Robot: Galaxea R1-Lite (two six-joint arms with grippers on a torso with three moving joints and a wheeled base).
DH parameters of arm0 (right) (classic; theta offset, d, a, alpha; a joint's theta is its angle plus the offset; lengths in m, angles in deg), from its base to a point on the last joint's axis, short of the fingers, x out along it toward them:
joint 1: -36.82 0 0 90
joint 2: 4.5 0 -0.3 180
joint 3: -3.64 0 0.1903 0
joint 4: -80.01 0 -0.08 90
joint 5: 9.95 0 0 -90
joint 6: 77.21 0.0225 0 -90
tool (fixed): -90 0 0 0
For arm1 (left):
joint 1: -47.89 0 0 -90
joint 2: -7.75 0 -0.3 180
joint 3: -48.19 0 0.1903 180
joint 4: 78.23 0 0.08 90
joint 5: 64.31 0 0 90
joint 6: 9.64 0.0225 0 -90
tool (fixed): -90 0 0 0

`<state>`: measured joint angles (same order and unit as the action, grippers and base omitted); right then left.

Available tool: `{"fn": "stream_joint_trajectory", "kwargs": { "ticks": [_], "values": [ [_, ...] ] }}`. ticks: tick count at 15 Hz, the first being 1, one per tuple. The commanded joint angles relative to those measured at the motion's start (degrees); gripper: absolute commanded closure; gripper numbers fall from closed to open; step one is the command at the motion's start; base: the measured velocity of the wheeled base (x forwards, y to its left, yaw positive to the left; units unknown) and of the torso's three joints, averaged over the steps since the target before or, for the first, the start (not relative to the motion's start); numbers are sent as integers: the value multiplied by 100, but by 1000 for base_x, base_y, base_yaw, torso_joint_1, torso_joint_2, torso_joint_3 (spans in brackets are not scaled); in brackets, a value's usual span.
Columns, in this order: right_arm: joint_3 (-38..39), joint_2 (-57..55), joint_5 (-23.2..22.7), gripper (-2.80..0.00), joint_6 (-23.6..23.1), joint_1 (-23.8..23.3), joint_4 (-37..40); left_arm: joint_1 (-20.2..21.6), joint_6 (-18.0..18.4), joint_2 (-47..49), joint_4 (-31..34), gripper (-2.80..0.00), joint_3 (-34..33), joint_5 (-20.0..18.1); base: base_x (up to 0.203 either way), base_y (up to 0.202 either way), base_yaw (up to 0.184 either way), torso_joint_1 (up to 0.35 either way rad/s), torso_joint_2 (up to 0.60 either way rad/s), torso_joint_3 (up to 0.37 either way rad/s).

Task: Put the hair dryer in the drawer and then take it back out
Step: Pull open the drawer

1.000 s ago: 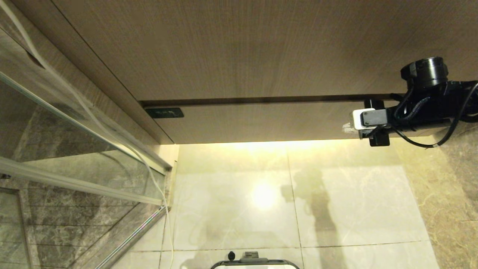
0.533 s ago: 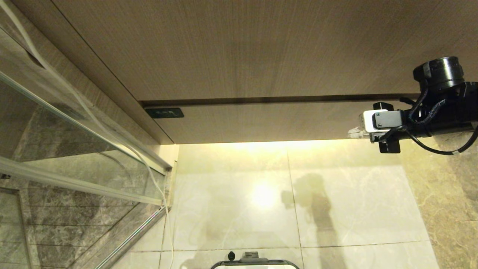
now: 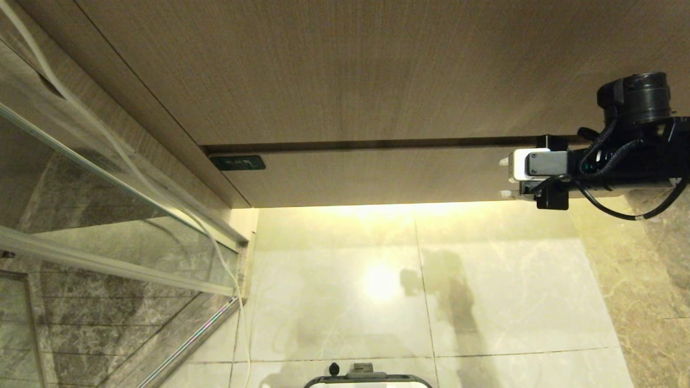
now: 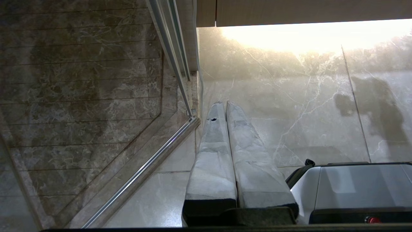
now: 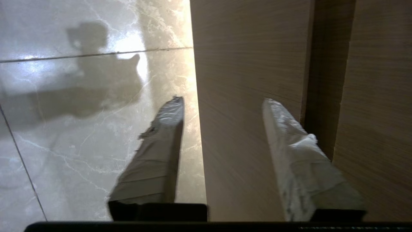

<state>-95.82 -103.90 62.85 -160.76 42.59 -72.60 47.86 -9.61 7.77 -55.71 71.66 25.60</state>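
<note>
Right gripper [image 5: 222,106] spread, fingers straddling the shut drawer [image 3: 377,175] front's right end. Left gripper [image 4: 224,106] pressed together, parked. Hair dryer not visible. Risk: fingers slip off the thin edge, drawer stays shut.

we look down past our left gripper [image 4: 224,104], its two taped, pale grey fingers [image 4: 212,151] pressed together side by side with nothing between them, pointing at the marble floor [image 4: 299,106]. beside the fingers a metal rail [image 4: 145,170] runs diagonally along the floor, meeting an upright glass frame [image 4: 167,42], with darker brown veined tile [image 4: 80,96] behind the glass. a thin pale cord [image 4: 200,80] hangs down by the frame. at the far edge a wood-grain panel [image 4: 305,11] sits above a bright strip of light on the floor. a dark shadow [image 4: 376,106] falls on the tiles. near us, our white base [image 4: 360,187] shows a small red button [image 4: 371,220].
</note>
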Motion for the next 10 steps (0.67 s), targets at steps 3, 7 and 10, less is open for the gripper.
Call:
{"fn": "stream_joint_trajectory", "kwargs": {
  "ticks": [3, 7, 10],
  "values": [
    [25, -248, 53, -280, 366, 182, -497, 2, -2, 6, -3, 0, -1, 0, 0, 0, 0, 0, 0, 0],
    [-140, -648, 83, -280, 462, 205, -1079, 2, -2, 6, -3, 0, -1, 0, 0, 0, 0, 0, 0, 0],
    [-364, -916, 84, -280, 517, 205, -1294, -6, -2, 6, -3, 0, -1, 0, 0, 0, 0, 0, 0, 0]
  ]
}}
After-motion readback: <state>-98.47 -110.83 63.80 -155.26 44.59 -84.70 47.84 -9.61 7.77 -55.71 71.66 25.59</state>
